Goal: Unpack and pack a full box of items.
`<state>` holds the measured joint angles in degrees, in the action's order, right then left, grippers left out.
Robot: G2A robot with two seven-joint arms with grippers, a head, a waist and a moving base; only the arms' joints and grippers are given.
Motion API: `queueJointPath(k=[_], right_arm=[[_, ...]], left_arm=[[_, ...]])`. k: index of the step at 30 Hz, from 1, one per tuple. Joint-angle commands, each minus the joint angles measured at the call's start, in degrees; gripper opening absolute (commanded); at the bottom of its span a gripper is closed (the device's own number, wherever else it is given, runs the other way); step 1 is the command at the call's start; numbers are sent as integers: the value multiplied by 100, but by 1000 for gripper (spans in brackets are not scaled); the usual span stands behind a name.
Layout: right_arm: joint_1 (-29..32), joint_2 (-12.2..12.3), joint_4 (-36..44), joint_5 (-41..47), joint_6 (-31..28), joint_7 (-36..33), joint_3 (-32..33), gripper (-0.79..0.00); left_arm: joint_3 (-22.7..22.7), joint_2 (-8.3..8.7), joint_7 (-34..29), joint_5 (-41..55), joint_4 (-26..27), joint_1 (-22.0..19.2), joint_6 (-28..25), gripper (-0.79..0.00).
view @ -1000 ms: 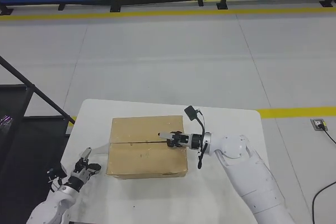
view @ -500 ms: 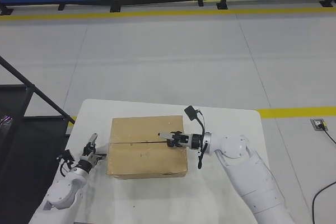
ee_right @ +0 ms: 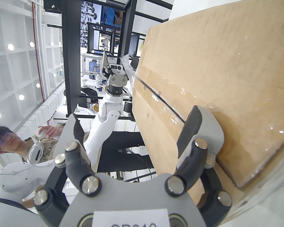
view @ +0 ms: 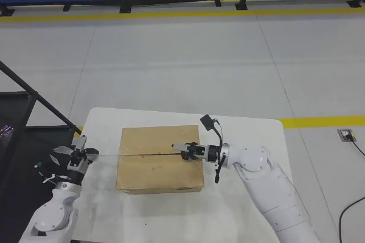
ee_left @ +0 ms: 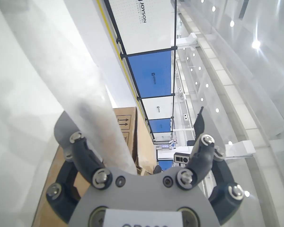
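We see a closed cardboard box [view: 161, 161] near the middle of the white bench [view: 243, 133], its top flaps meeting at a seam [ee_right: 161, 98] that runs along its length. Patches of clear film shine on the cardboard beside that seam.

The right gripper [view: 181, 149] lies over the top of the box, at the end of the seam nearer the right arm. From its wrist camera we find the right gripper [ee_right: 135, 133] spread wide, with one finger pad [ee_right: 189, 131] down against the box top just beside the seam and the other finger out in the air past the box.

The left gripper [view: 80, 155] is off the box, near the bench edge on the left arm's side. A strip of clear tape [view: 106, 155] stretches from the box's seam end across to it. In the left wrist view the left gripper [ee_left: 132, 121] also stands wide, and the tape [ee_left: 85, 90] runs alongside one finger [ee_left: 68, 140]. We cannot tell whether it sticks to that finger. The box [ee_left: 126, 124] shows beyond the fingers.
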<state>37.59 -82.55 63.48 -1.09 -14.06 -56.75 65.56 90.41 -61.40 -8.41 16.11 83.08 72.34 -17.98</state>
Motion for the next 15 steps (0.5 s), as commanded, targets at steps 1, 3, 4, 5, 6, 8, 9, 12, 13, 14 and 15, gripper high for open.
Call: queueJointPath(k=[1, 3, 4, 5, 6, 8, 9, 12, 13, 14, 15], right_arm=[[0, 0, 0, 0, 0, 0, 0, 0], [0, 0, 0, 0, 0, 0, 0, 0], [0, 0, 0, 0, 0, 0, 0, 0], [0, 0, 0, 0, 0, 0, 0, 0], [0, 0, 0, 0, 0, 0, 0, 0], [0, 0, 0, 0, 0, 0, 0, 0], [0, 0, 0, 0, 0, 0, 0, 0], [0, 0, 0, 0, 0, 0, 0, 0], [0, 0, 0, 0, 0, 0, 0, 0], [0, 0, 0, 0, 0, 0, 0, 0], [19, 1, 9, -1, 5, 34, 1, 0]], left_arm=[[57, 1, 57, -153, 274, 115, 7, 0], [139, 3, 79, -197, 492, 210, 49, 0], [175, 5, 110, -280, 598, 260, 45, 0], [198, 4, 129, -337, 705, 315, 42, 0], [222, 2, 144, -363, 814, 370, 41, 0], [266, -1, 165, -456, 1025, 471, 37, 0], [286, -3, 179, -512, 1125, 515, 53, 0], [301, -12, 212, -649, 1411, 599, 145, 0], [303, -17, 247, -693, 1491, 613, 191, 0], [295, -22, 273, -750, 1577, 625, 223, 0], [286, -27, 302, -809, 1639, 635, 251, 0]])
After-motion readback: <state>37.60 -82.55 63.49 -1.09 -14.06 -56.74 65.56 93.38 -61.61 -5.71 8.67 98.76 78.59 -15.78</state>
